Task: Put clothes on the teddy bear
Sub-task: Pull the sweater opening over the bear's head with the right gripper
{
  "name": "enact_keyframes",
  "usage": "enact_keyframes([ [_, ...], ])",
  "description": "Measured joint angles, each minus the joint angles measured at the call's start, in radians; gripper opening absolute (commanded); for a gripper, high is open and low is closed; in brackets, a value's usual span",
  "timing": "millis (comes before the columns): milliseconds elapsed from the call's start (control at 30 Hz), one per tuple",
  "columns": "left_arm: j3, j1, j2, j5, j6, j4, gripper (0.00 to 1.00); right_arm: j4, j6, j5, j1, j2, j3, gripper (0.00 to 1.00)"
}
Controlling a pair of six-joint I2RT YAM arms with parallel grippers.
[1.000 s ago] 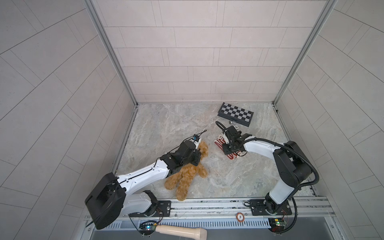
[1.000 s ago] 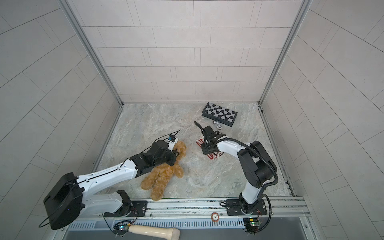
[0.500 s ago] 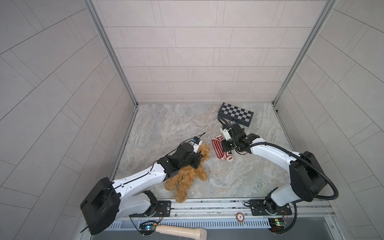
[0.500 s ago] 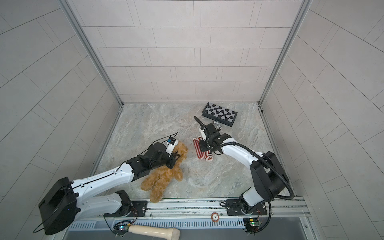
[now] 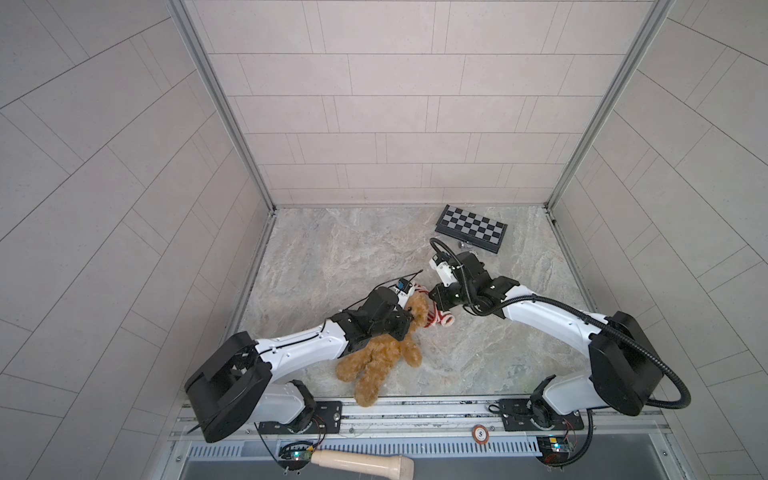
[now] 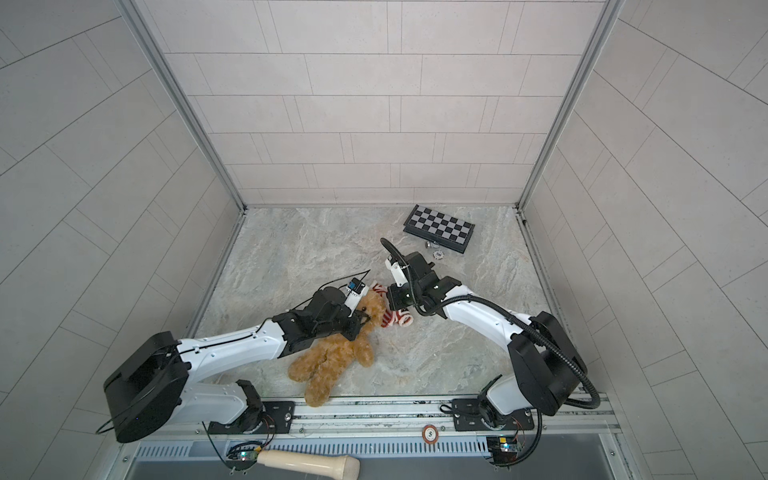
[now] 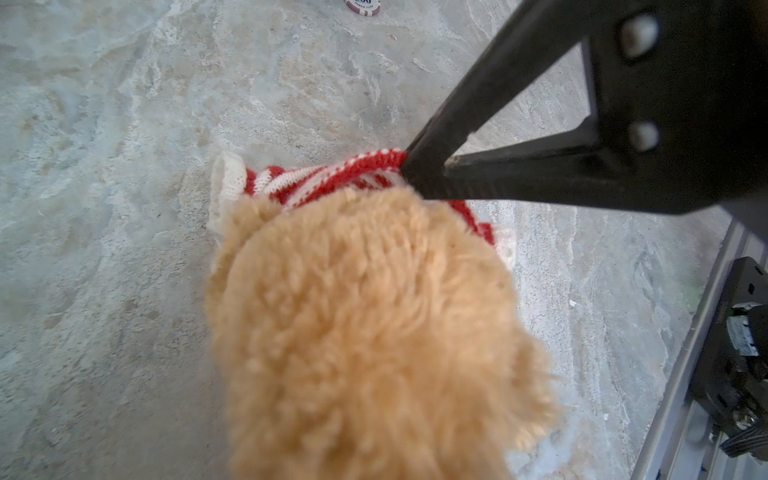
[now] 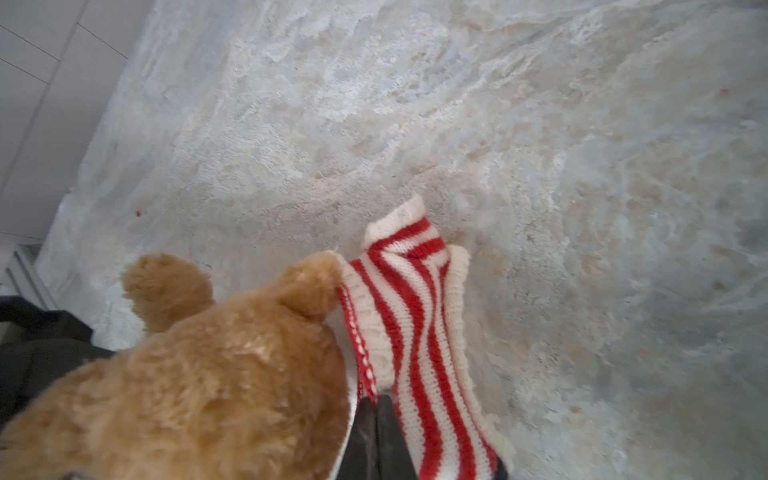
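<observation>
At the right gripper [image 8: 376,409]: pressed fully together, pinching the red-edged hem of the striped sweater [image 8: 415,316]. Hanging from that pinch and trailing away past the fingertips, far end seemingly down on the table [image 8: 540,145]. Touching the knit just beside the pinch, an ear of the teddy bear [image 8: 208,374], head raised and hard against the stripes.

At the left gripper [image 5: 406,322]: sunk in fur at the bear's neck, so cannot tell how far spread. Judging from the raised head, probably gripping. Behind those jaws, body and legs sprawled flat on the table.

A second ago, held well apart, with bare marble between sweater and head. Since then carried across and now pressed to the ear. Bear nudged slightly toward it as well. Gap closed, then, but nothing yet over the head and no arm in a sleeve.

Next, in all likelihood: opening the hem and drawing it down over the ears. Awkward with a single pinch on one edge, and likely to bunch against the fur rather than slip on.

Well beyond both jaws, a chessboard [image 5: 471,228], out of play.
</observation>
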Motion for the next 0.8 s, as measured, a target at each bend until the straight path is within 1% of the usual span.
enact_keyframes([
  [333, -0.006, -0.001, 0.061, 0.015, -0.02, 0.08, 0.0, 0.163, 0.096, -0.074, 0.026, -0.036, -0.059, 0.0],
  [800, -0.141, 0.017, 0.001, -0.012, -0.034, 0.269, 0.0, 0.246, 0.154, -0.096, 0.127, -0.047, -0.068, 0.0],
])
